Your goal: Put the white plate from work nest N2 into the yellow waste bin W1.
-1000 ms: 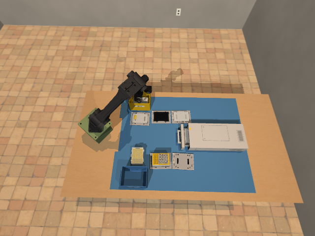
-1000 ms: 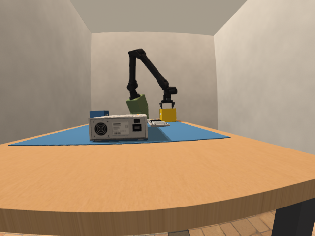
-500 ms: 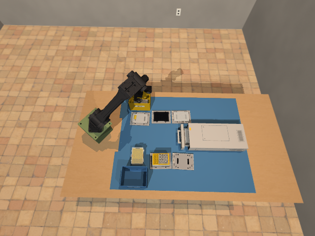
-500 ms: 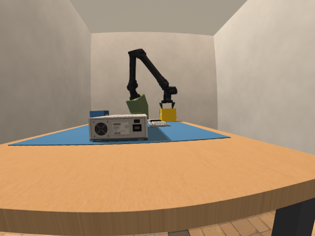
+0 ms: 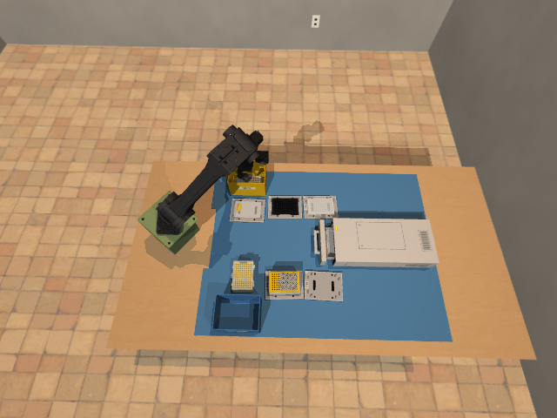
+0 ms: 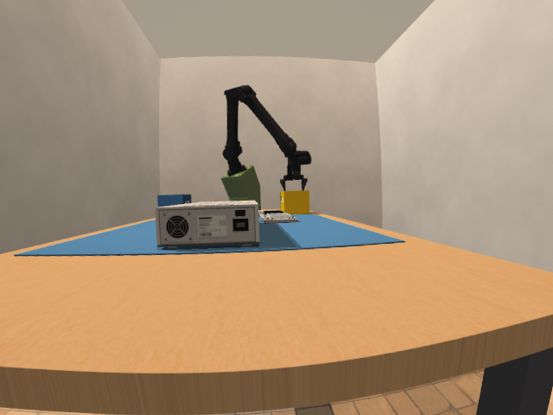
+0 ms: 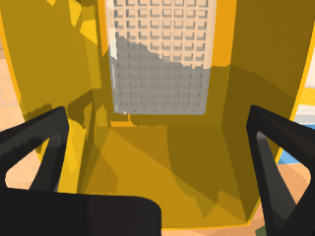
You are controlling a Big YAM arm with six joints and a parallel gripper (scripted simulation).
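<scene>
The yellow waste bin W1 [image 5: 237,185] [image 6: 295,202] [image 7: 263,46] stands upright at the back left corner of the blue mat [image 5: 382,306]. The white plate [image 7: 160,46] [image 5: 254,178], a grid of small wells, lies inside the bin against its far wall, well below the fingers. My gripper [image 5: 246,172] [image 6: 293,183] [image 7: 157,116] is open and hangs just above the bin's mouth, with a finger on either side and nothing between them. The nest [image 5: 246,210] just in front of the bin holds a white item with a yellow patch.
A black plate [image 5: 284,206] and another white plate [image 5: 320,205] sit in nests beside the white item. A grey instrument [image 5: 382,243] [image 6: 207,223] stands mid-mat. A tip box [image 5: 243,275], a yellow rack [image 5: 283,282], an empty nest [image 5: 323,285] and a blue bin [image 5: 237,313] are in front.
</scene>
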